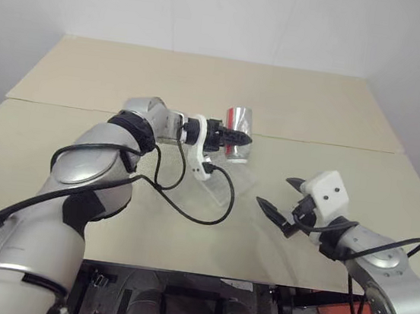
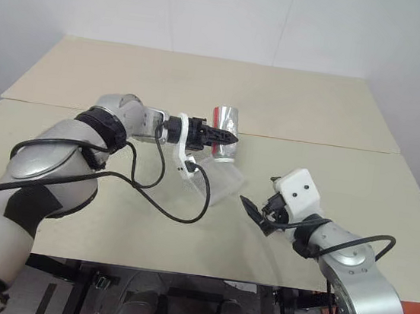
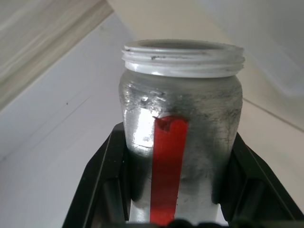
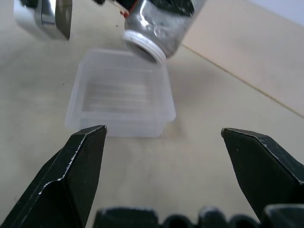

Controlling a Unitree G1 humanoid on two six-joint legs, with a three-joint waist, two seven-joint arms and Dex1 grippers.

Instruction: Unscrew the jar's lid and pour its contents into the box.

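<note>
Jar [image 1: 238, 133] tilted above box [image 4: 119, 97]
Clamped in left gripper [image 1: 241, 139], lidless; right gripper [image 1: 280, 197] spread wide, empty

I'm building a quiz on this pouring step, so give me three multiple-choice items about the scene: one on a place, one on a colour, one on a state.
1. Where is the small silvery-grey cylindrical jar?
A. Standing on the table
B. Held in the left gripper above the shallow clear plastic box
C. Held in the right gripper

2. What colour is the vertical mark on the jar?
A. Blue
B. Green
C. Red

3. What state is the jar in?
A. Lid off, tipped
B. Lid on, upright
C. Lid on, lying flat

Answers:
1 B, black fingers clamp its sides over the box.
2 C, the left wrist view shows a red stripe.
3 A, its white threaded mouth is bare and tilts toward the box.
</note>
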